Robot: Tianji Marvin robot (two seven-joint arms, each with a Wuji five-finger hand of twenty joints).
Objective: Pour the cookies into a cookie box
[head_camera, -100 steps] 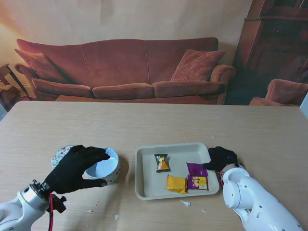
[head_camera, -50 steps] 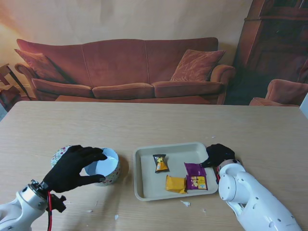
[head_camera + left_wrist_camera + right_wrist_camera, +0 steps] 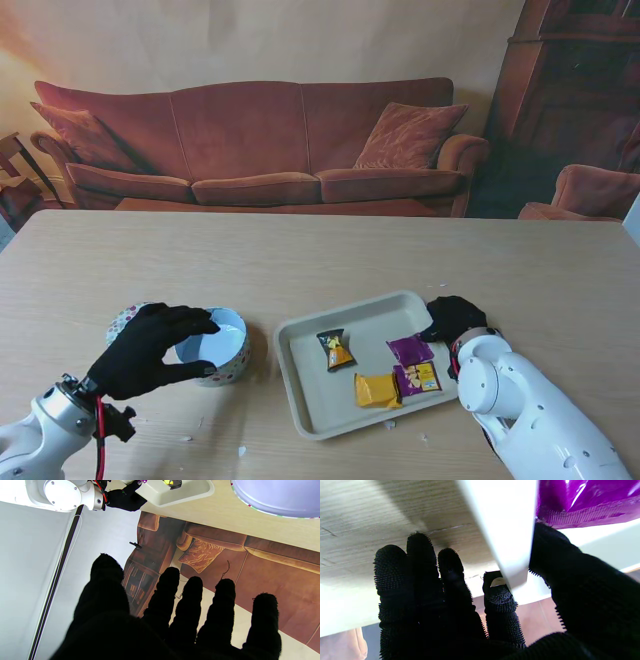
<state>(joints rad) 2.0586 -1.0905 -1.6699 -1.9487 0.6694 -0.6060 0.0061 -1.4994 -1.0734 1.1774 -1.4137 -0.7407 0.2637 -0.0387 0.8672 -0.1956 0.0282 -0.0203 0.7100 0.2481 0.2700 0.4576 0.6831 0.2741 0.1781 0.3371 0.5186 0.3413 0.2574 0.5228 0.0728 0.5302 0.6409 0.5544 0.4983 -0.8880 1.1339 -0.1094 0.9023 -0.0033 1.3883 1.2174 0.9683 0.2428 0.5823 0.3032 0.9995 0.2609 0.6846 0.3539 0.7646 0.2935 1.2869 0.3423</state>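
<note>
My right hand [image 3: 455,318] pinches the tray [image 3: 300,390] rim, tray skewed. My left hand [image 3: 155,350] hangs open at the cookie box [image 3: 225,345] on the left.

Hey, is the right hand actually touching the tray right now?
Touching. The right wrist view shows the right hand pinching the tray rim, thumb on the inside, a finger pressed against the outside wall.

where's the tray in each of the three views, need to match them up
Stand view: the tray lies right of centre, tilted, between the cookie box and the right hand.
Left wrist view: its pale corner shows at the table edge.
Right wrist view: its white rim is pinched by the right hand.
Shared landmark: the purple packet.
</note>
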